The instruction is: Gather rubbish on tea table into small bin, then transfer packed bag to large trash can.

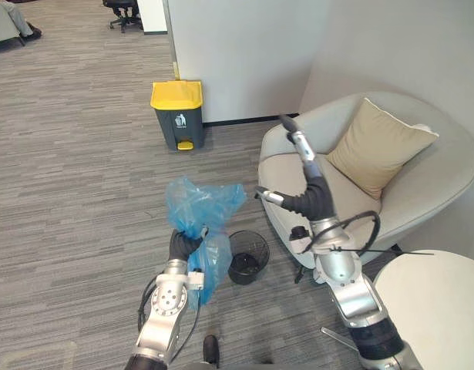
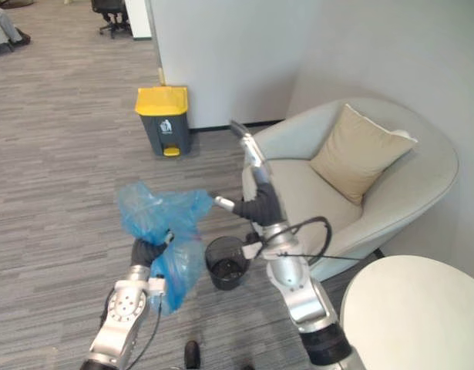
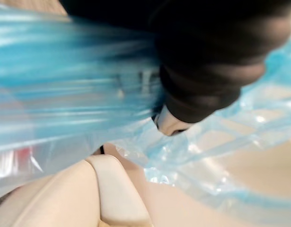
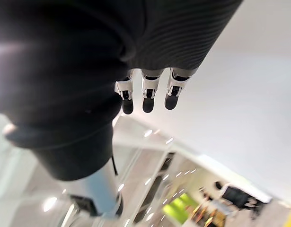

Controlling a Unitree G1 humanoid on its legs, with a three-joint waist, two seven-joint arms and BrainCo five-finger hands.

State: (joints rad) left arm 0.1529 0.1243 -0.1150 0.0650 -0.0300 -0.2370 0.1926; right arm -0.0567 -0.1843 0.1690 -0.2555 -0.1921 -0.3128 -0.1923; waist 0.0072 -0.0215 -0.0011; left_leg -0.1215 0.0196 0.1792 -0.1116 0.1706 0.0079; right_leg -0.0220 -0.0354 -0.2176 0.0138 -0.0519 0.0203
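My left hand (image 1: 183,244) is shut on the gathered neck of a blue plastic bag (image 1: 200,206), held above the carpet; part of the bag hangs below the hand (image 2: 175,266). The bag's blue film (image 3: 69,94) wraps closely round the dark cover in the left wrist view. A small black mesh bin (image 1: 247,257) stands on the floor just right of the bag. My right hand (image 1: 304,173) is raised in front of the armchair, open, fingers (image 4: 146,92) straight and holding nothing. The large grey trash can with a yellow lid (image 1: 177,114) stands against the wall ahead.
A light grey armchair (image 1: 429,177) with a tan cushion (image 1: 378,145) fills the right side. A round white table (image 1: 437,308) edge sits at lower right. A white wall (image 1: 237,54) rises behind the trash can. Open carpet (image 1: 67,177) spreads to the left; an office chair (image 1: 122,11) stands far back.
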